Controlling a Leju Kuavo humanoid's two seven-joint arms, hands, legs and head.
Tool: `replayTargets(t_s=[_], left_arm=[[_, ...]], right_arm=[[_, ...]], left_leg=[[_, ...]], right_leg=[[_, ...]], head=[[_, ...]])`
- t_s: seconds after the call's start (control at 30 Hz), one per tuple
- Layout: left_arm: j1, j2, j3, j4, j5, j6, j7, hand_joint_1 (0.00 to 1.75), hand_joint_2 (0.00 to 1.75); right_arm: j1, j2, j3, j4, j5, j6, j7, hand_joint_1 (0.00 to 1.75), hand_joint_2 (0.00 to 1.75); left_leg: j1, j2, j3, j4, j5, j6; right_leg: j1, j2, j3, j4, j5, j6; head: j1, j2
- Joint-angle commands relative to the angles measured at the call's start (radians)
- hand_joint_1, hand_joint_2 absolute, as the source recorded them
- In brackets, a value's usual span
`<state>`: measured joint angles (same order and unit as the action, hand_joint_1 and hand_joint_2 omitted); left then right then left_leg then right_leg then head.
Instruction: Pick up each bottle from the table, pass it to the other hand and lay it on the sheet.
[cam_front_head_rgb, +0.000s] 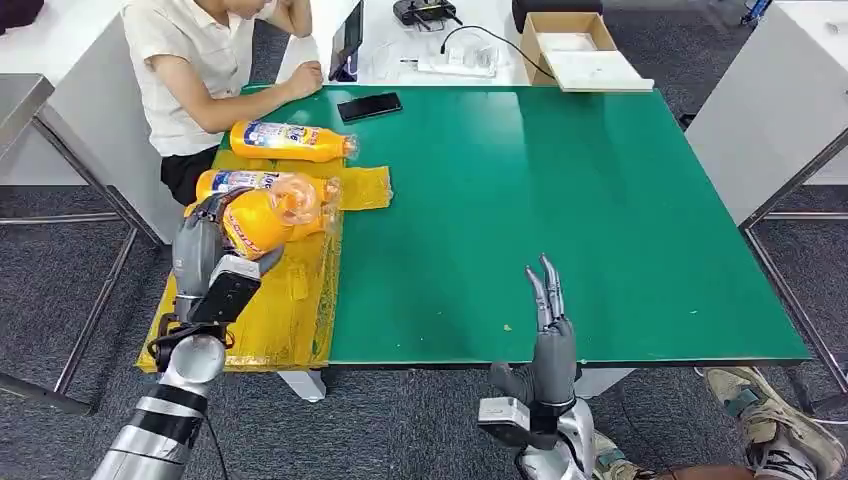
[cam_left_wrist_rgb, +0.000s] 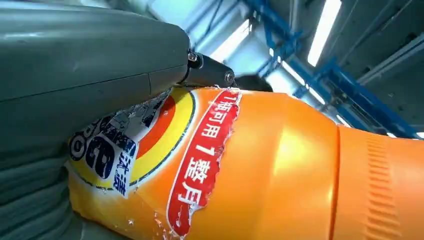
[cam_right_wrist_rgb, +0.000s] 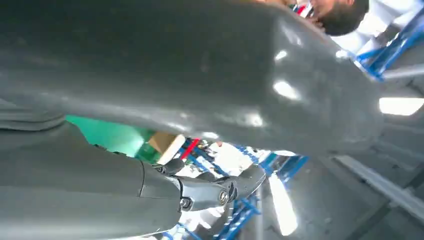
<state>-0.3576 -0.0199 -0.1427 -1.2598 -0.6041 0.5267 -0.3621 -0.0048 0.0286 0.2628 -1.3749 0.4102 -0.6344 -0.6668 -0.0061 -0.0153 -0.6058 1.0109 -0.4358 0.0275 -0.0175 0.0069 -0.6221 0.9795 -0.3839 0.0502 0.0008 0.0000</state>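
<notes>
Orange plastic is wrapped by the left hand (cam_front_head_rgb: 205, 250): a bottle (cam_front_head_rgb: 270, 217) is gripped around its labelled body above the yellow sheet (cam_front_head_rgb: 290, 300), with its clear neck end turned toward the table's middle. From the left wrist view the grip is seen to sit on the torn label, a dark finger curling over the bottle's shoulder. Three further bottles are seen at the sheet's far end: one (cam_front_head_rgb: 292, 141) lies on its side on the yellow sheet, close to the seated person (cam_front_head_rgb: 200, 70), and another (cam_front_head_rgb: 240, 182) lies just behind the held one, the third partly hidden by it. The right hand (cam_front_head_rgb: 548, 345) is held upright near the table's front edge, its fingers straight and spread slightly apart, nothing in it. The step in hand is judged to be the laying down. It would be done well if the bottle were lowered on its side onto a bare stretch of sheet, kept apart from its neighbour so that neither is nudged, and released only once its weight is borne by the sheet, since a round body is likely to roll.
</notes>
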Motion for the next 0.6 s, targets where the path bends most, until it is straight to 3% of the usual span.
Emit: replayTargets(t_s=[0.03,0.13,0.33,0.37,0.6], left_arm=[[-0.297,0.106,-0.035,0.599,-0.375,0.092,0.174,1.75,1.75],[-0.347,0.087,-0.032,0.736,-0.374,-0.001,0.159,1.75,1.75],[-0.342,0.059,-0.165,0.758,-0.48,-0.214,0.205,1.75,1.75],[-0.346,0.052,-0.171,0.769,-0.479,-0.238,0.205,1.68,1.75],[-0.365,0.03,-0.198,0.838,-0.463,-0.378,0.207,1.75,1.75]], right_arm=[[-0.104,-0.006,0.07,0.135,-0.083,-0.063,-0.031,0.0,0.0],[-0.121,-0.01,0.097,0.153,-0.09,-0.044,-0.031,0.0,0.0],[-0.118,-0.03,0.111,0.146,-0.104,-0.017,-0.031,0.0,0.0],[-0.122,-0.03,0.115,0.149,-0.105,-0.016,-0.031,0.0,0.0],[-0.144,-0.044,0.149,0.168,-0.123,-0.013,-0.031,0.0,0.0]], left_leg=[[0.002,0.001,0.006,-0.001,0.0,-0.003],[0.002,0.001,0.005,-0.001,0.001,-0.002],[0.002,0.001,0.007,-0.001,-0.001,-0.002],[0.002,0.0,0.003,0.0,0.001,-0.002],[0.002,0.001,0.005,0.0,-0.001,-0.003]], right_leg=[[0.002,-0.001,0.005,-0.001,0.0,-0.003],[0.002,0.0,0.004,-0.001,0.0,-0.003],[0.003,-0.003,0.007,-0.001,-0.002,-0.002],[0.002,-0.002,0.003,0.0,-0.001,-0.001],[0.002,-0.001,0.006,-0.001,-0.002,-0.003]], head=[[0.0,0.0],[0.0,0.0],[0.0,0.0],[0.0,0.0],[0.0,0.0]])
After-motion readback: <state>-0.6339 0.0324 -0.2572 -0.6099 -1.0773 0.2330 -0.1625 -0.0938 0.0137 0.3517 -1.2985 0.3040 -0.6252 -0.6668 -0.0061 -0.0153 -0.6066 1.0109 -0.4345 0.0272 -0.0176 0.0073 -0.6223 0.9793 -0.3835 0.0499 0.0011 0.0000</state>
